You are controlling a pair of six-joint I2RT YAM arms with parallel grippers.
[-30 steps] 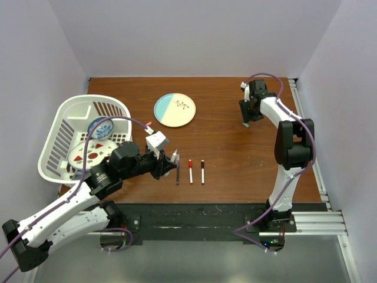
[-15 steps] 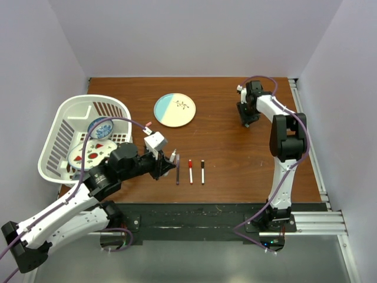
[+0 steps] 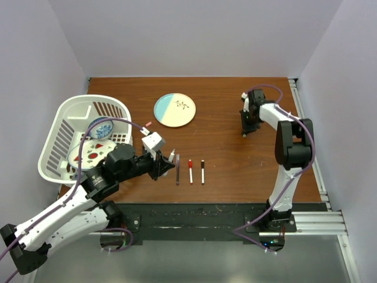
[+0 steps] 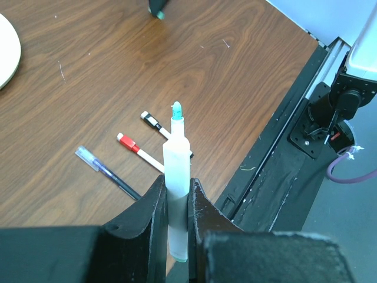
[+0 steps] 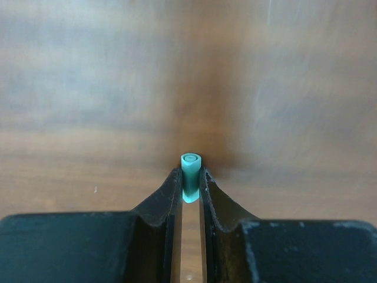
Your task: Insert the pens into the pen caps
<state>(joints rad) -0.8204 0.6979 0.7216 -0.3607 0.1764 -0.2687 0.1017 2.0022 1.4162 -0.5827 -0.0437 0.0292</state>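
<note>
My left gripper [image 4: 177, 184] is shut on a white-barrelled pen [image 4: 176, 159] that stands upright between the jaws, its green tip bare and pointing up. From above, this gripper [image 3: 167, 164] hovers just left of three pens lying side by side on the table. These are a dark purple pen [image 3: 177, 175], a red-capped pen [image 3: 190, 171] and a black-capped pen [image 3: 202, 171]. Far right at the back, my right gripper [image 5: 189, 177] is shut on a small green pen cap [image 5: 190, 168], pinched at the fingertips just above the wood. A tiny pink cap [image 3: 148, 124] lies by the basket.
A white laundry-style basket [image 3: 59, 138] holding patterned dishes sits at the left edge. A cream and blue plate [image 3: 175, 109] lies at the back centre. The table's front edge and a black rail [image 4: 283, 153] run close in front of the three pens.
The right gripper has closed onto the green cap and shifted slightly nearer. The left gripper, still holding its pen, has hardly moved.
</note>
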